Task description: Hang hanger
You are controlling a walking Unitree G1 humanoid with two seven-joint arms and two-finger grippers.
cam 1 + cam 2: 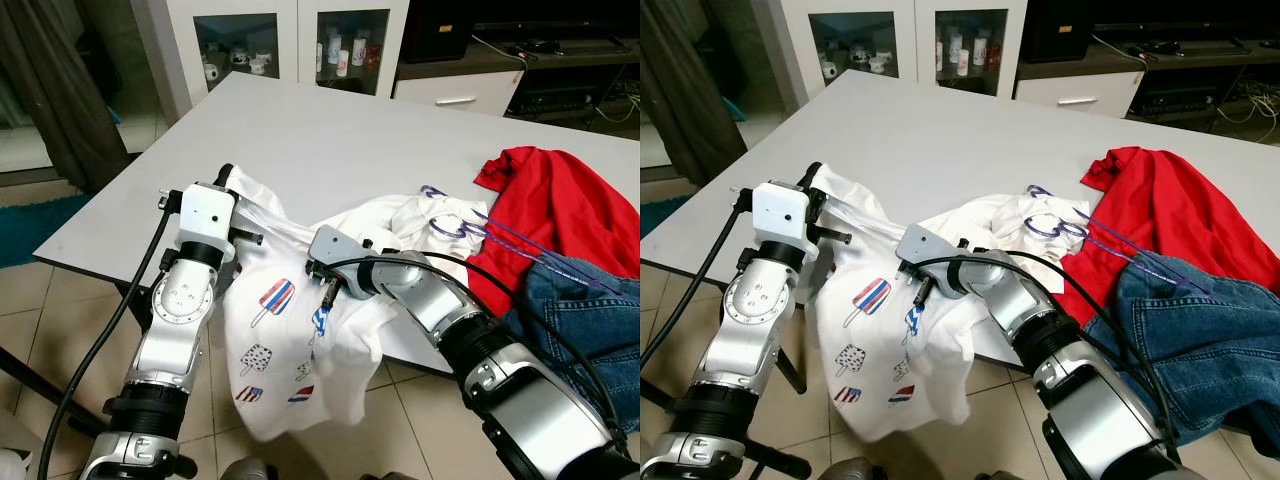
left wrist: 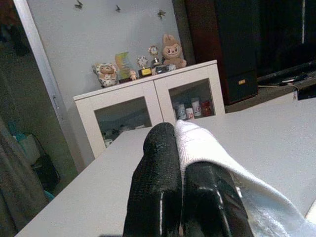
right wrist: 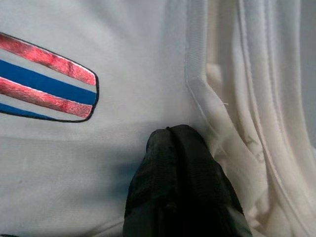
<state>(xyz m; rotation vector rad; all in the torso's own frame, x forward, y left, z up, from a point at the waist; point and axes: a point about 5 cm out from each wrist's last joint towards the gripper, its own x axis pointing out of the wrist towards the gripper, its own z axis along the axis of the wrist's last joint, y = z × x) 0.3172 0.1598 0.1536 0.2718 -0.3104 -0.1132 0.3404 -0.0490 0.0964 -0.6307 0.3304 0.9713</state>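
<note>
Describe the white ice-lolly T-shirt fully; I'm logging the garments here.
The white T-shirt looks like soft cotton, printed with striped and speckled ice lollies. It lies crumpled at the near edge of the grey table, its lower half hanging over toward the tiled floor. The left pincer is shut on a fold of it; the right pincer, shut, presses against it near a seam. Its far side meets a red garment.

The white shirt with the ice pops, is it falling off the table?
Partly. The white shirt is crumpled and hangs over the table edge toward the floor. The left gripper pinches one corner; the right gripper presses against the cloth.
</note>
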